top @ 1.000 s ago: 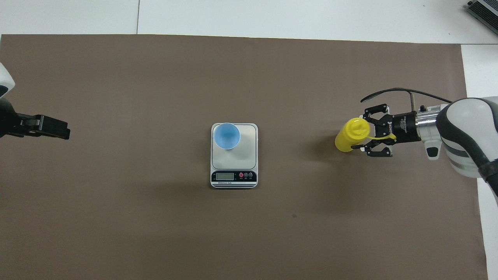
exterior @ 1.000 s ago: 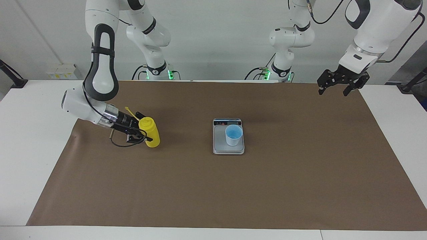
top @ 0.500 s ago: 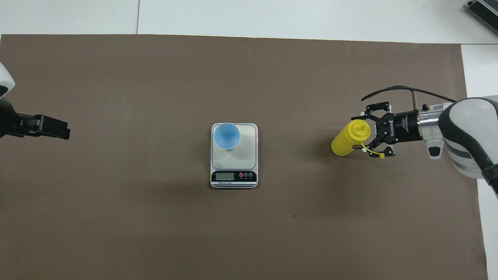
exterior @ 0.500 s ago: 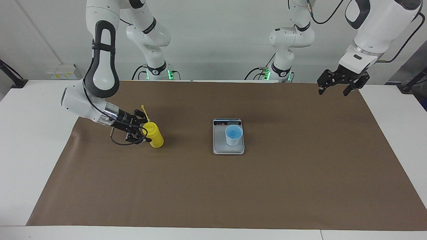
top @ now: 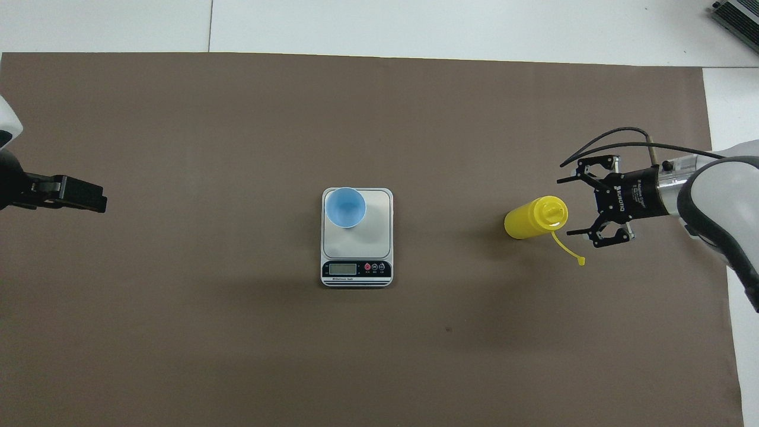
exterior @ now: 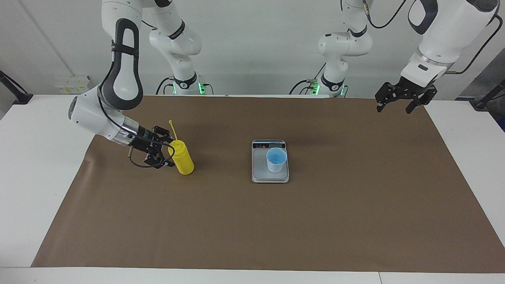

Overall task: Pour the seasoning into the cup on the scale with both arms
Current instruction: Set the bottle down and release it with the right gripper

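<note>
Facing view had the seasoning [exterior: 182, 158] standing upright on the brown mat [exterior: 355, 221] toward the right arm's end of the tabletop, with the right gripper [exterior: 167, 151] just beside it on the side toward that end, jaws spread wide and nothing in them, so apart from the bottle rather than around it. The bottle's long axis was pretty much vertical, nozzle up, its cap strap [top: 567, 249] flopped out to one side in the overhead view. The cup [exterior: 276, 159] sat on the scale [exterior: 260, 174] in the middle of the mat, well apart from the bottle toward the left arm's end. Left gripper [exterior: 399, 100] was waiting up over the mat's edge at its own end, jaws wide and empty too. So the right arm was clearly the nearer one to the bottle, and I'd guess any regrasp means coming in sideways at the body of it, straight along the line toward the scale
</note>
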